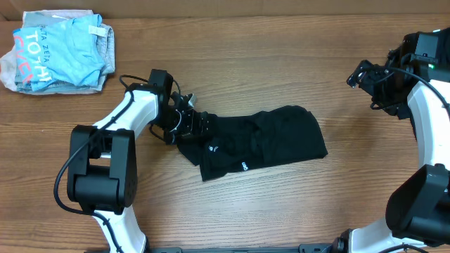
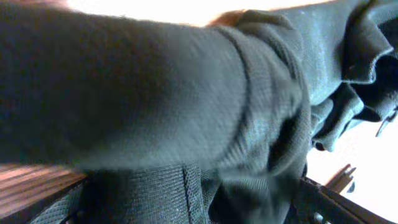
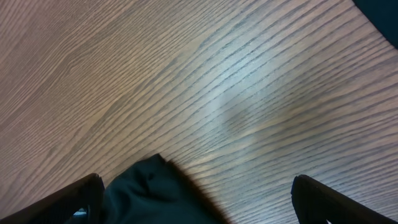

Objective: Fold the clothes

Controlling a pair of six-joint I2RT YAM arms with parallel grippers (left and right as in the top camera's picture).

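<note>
A black T-shirt [image 1: 264,140] lies crumpled and partly folded in the middle of the table, with small white prints showing near its front edge. My left gripper [image 1: 188,122] is at the shirt's left end and is open over the fabric. In the left wrist view the black cloth [image 2: 186,106] fills the frame and partly hides the jaws. My right gripper [image 1: 361,74] is open and empty, held up at the far right, away from the shirt. In the right wrist view its fingers are wide apart, with a corner of another black cloth [image 3: 149,196] below them.
A folded pile of light blue and grey clothes [image 1: 60,49] lies at the back left corner. The wooden table [image 1: 281,211] extends around the shirt. A dark edge [image 3: 382,15] shows at the top right of the right wrist view.
</note>
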